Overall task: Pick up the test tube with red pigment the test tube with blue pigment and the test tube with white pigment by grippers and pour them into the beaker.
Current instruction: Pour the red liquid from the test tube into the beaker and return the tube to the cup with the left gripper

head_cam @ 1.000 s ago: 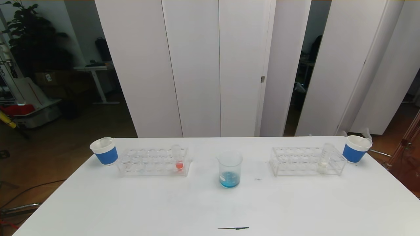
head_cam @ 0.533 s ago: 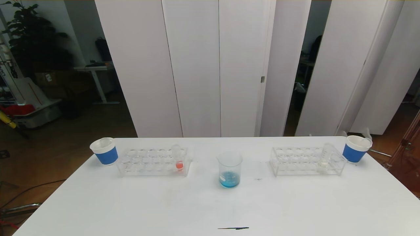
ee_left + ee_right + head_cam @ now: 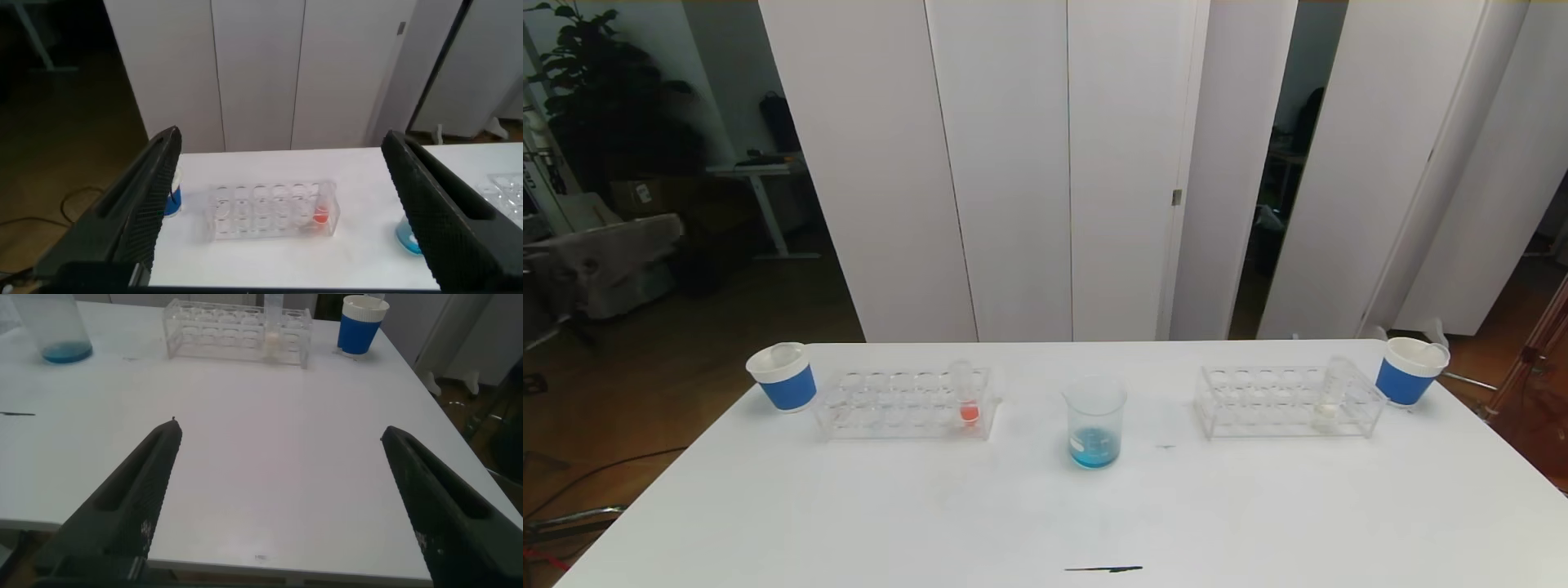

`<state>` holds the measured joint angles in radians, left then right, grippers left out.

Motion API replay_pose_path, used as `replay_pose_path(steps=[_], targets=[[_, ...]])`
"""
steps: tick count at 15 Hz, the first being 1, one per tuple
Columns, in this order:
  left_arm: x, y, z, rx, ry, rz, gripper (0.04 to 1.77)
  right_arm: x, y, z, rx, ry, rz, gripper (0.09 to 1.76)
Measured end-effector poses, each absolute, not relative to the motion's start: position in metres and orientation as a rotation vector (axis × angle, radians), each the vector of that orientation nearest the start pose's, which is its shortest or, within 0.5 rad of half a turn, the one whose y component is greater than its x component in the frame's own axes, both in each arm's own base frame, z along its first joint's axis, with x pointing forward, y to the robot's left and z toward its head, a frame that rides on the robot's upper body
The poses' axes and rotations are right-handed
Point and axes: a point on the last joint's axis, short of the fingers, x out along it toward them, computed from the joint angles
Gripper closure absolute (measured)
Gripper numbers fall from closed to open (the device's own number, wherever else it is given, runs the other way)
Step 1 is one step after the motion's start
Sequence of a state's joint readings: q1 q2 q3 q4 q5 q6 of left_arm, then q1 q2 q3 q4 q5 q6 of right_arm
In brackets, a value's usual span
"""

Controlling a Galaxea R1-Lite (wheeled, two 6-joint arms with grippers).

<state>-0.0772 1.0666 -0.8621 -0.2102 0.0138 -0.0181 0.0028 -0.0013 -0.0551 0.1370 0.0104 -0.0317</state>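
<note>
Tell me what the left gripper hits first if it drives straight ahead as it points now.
Probably the clear test tube rack, which sits centred between the open left gripper fingers; its red pigment tube stands at one end. Depth is uncertain.

i can't read any text here; the white mark on the beaker (image 3: 1094, 420) is too small.

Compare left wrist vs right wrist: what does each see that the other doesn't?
Left wrist only: the left rack holding the red-pigment tube, a blue-banded cup beside it, and the open left claw.
Right wrist only: the white-pigment tube in the right rack, the other blue-banded cup, and the open right claw.
Both: the white table and the beaker with blue liquid, partly hidden behind a finger in the left wrist view.
</note>
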Motion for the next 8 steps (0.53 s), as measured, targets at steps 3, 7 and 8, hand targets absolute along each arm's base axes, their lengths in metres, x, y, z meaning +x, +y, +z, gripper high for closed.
replay_pose_path(steps=[3,7,8], targets=[[0.194,-0.028,0.282,-0.019,0.044,-0.128,0.06,-0.028,0.000,0.077,-0.031,0.080,0.014,0.10],[0.222,-0.064,0.227,-0.049,0.170,-0.254,0.06,-0.028,0.000,0.077,-0.031,0.080,0.014,0.10],[0.222,-0.071,0.214,-0.074,0.208,-0.276,0.06,-0.028,0.000,0.077,-0.031,0.080,0.014,0.10]])
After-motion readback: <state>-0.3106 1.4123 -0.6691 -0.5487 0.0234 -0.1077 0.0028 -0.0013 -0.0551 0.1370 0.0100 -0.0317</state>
